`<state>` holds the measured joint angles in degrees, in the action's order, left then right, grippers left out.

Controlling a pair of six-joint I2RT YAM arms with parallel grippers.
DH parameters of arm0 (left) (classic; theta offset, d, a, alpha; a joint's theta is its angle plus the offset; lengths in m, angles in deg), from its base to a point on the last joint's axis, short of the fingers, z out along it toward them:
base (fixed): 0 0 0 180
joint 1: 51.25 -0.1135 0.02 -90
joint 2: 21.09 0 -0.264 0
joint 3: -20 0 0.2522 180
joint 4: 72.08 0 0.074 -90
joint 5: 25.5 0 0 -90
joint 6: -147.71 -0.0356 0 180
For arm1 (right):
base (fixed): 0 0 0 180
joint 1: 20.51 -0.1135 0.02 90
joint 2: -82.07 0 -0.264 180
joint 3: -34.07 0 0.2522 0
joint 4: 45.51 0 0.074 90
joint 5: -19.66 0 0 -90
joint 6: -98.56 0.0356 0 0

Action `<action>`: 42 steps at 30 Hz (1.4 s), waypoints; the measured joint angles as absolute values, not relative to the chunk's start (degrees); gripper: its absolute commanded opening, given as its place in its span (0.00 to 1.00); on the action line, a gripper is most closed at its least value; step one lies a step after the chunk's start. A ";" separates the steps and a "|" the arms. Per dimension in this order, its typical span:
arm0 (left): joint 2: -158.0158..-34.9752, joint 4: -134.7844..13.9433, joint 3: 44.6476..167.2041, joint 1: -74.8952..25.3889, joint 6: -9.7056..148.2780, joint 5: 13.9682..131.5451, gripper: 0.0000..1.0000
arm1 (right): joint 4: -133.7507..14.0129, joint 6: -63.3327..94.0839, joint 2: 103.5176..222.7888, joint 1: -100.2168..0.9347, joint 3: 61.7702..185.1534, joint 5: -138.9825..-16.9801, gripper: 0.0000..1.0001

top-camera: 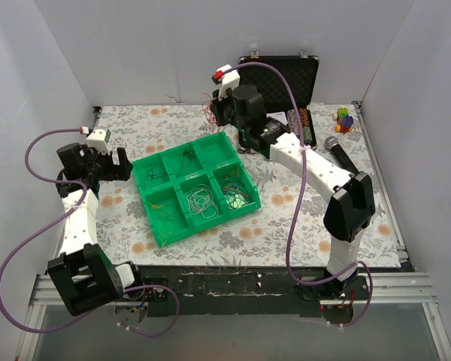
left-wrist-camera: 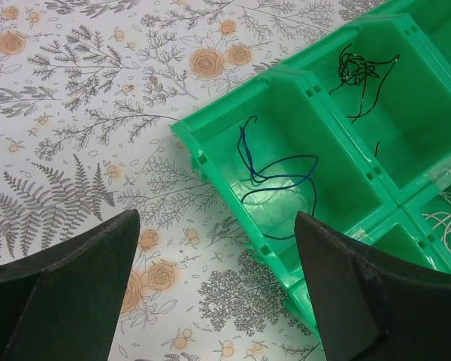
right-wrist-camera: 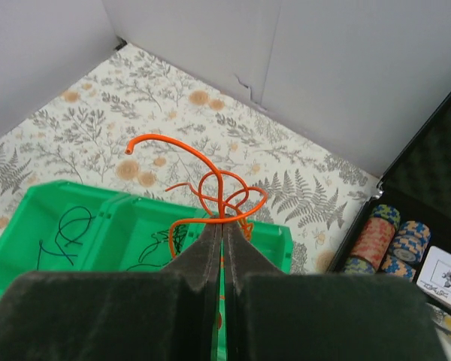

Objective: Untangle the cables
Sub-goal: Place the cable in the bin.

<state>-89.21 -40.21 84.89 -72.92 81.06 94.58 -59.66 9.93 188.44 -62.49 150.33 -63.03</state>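
My right gripper is shut on a tangle of thin orange wires and holds it in the air over the far edge of the green six-compartment tray. From above, this gripper sits behind the tray's far corner, with the wires at its tip. My left gripper is open and empty above the tablecloth at the tray's left side. Below it, a blue wire lies in one compartment and a black wire in the adjacent one. White wires and green wires lie in the near compartments.
An open black case with stacks of poker chips stands at the back right. A microphone and a coloured block toy lie on the right. White walls enclose the table on three sides.
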 measured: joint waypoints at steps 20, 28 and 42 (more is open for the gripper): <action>-89.23 -39.86 84.85 -72.92 79.53 95.00 0.83 | -62.61 16.35 196.46 -61.57 141.67 -64.34 0.01; -89.23 -39.86 84.85 -72.92 79.12 95.00 0.84 | -66.39 17.88 199.54 -59.71 142.30 -63.16 0.01; -89.23 -39.88 84.85 -72.92 79.12 95.02 0.85 | -76.44 19.43 206.89 -59.47 151.66 -63.01 0.31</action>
